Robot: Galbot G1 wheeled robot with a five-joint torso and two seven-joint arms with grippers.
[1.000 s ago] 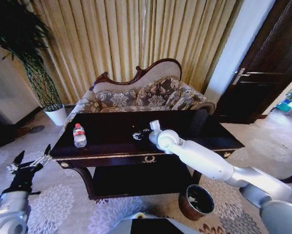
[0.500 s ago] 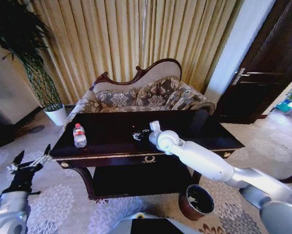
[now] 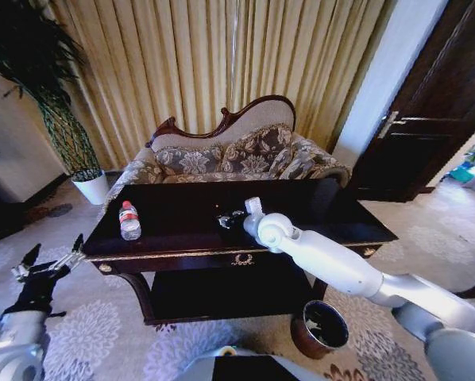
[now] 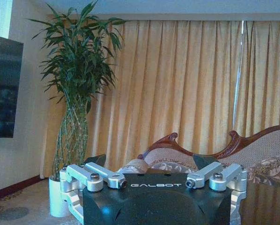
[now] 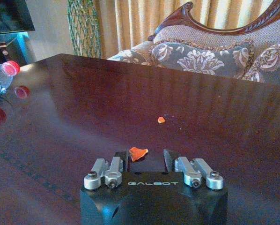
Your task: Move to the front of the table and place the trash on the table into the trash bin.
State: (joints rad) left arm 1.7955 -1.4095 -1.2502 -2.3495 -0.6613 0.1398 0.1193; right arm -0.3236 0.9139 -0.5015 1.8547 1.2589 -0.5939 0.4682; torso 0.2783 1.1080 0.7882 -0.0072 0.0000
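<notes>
From the head view the robot's parked at the table (image 3: 341, 208), right gripper (image 3: 226, 220) reaching over the middle of the top; the trash bin (image 3: 319, 328) sits on the carpet by its right side. A water bottle (image 3: 129, 221) lies near the left end. The left gripper (image 3: 48, 262) is held level off to the left. In the left wrist view its fingers (image 4: 97, 160) are spread, holding nothing. The right wrist view shows the right gripper's fingers apart around an orange scrap (image 5: 138, 153), with a smaller orange bit (image 5: 161, 120) further off. The scrap's thin and flat on glossy wood, so the tips could just skid over it
</notes>
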